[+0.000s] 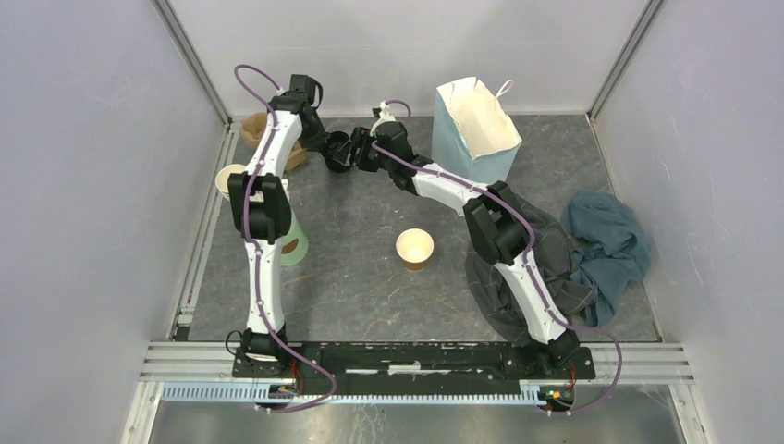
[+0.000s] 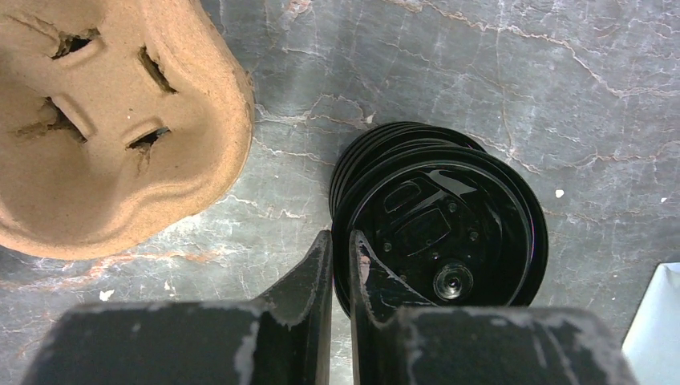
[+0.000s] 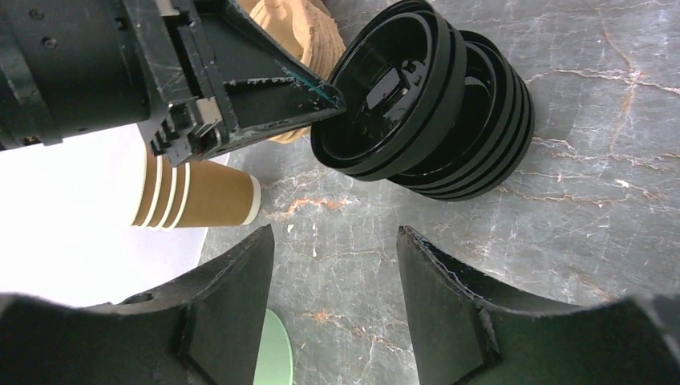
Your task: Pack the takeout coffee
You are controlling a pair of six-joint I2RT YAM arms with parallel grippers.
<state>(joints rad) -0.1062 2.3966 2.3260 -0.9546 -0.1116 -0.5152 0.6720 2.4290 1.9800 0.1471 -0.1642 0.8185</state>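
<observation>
Left gripper [image 2: 341, 241] is seen nearly closed, its fingers pinched on the rim of the top lid [image 2: 441, 228], which is tipped up off the lid stack [image 3: 473, 120] at the far side of the table, left of the middle [image 1: 370, 296]. The edge grip is probably chosen so that a single lid can be peeled away while the others are left nested. The right gripper [image 3: 335, 241] is held just beside the stack with its jaws well apart and nothing between them, apparently placed to steady the stack or to receive the lid. No coffee cup is held: one open cup [image 1: 414, 248] stands lidless near the middle of the table, and a stack of nested cups is at the left edge beside the left arm, so lidding is judged to come before packing. The paper bag [image 1: 476, 125] is stood open at the far side, well apart from the cups. From above, the two grippers are seen apart, with the round black lids between them. The pinch on the rim is shown only by the wrist views, and the tilt of the lifted lid is clearest from the right wrist. The moulded cup carrier [image 2: 112, 120] beside the stack is best seen from the left wrist.
</observation>
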